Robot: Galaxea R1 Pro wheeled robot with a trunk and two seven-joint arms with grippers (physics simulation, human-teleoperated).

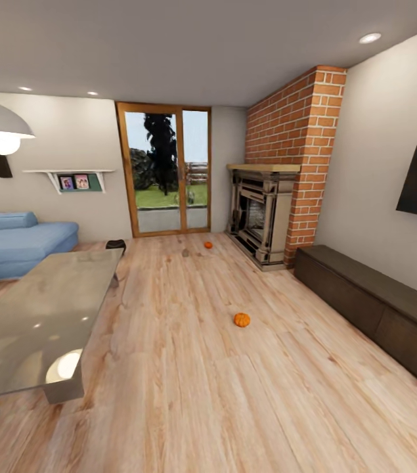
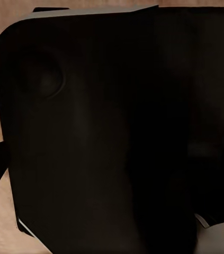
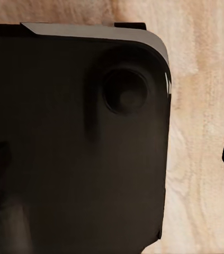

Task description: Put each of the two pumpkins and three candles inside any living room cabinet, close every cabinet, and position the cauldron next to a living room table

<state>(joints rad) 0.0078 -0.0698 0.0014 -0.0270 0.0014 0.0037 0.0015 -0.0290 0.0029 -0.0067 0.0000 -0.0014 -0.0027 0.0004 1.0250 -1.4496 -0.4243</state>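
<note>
The robot is standing back in the living room, looking across the wood-plank floor point(image 1: 188, 394) with none of the pieces in reach. The nearer pumpkin point(image 1: 241, 320) is sitting on the open floor ahead and slightly to the robot's right, well apart from the coffee table point(image 1: 31, 322) and nearer the cabinet point(image 1: 379, 309), which is running along the right wall under the dark screen with its fronts looking closed. Because that pumpkin is lying right of centre, the right arm is probably the better placed of the two once the base is rolling forward, though neither arm is showing in the head view, so this is only a judgement. The pumpkin is small, bright orange and ribbed, roughly round, so it is offering no long axis to line up with; any approach from above should be serving. The farther pumpkin point(image 1: 208, 245) is resting deeper in the room, near the fireplace point(image 1: 261, 217) and the glass door, and a small grey stub just beside it on the floor may be a candle point(image 1: 185, 251), though it is too small to be sure. A dark squat shape beyond the far end of the surface may be the cauldron point(image 1: 115, 245). Both wrist views are looking at a dark housing over the planks, so whether the jaws are released or clenched I cannot tell.
</note>
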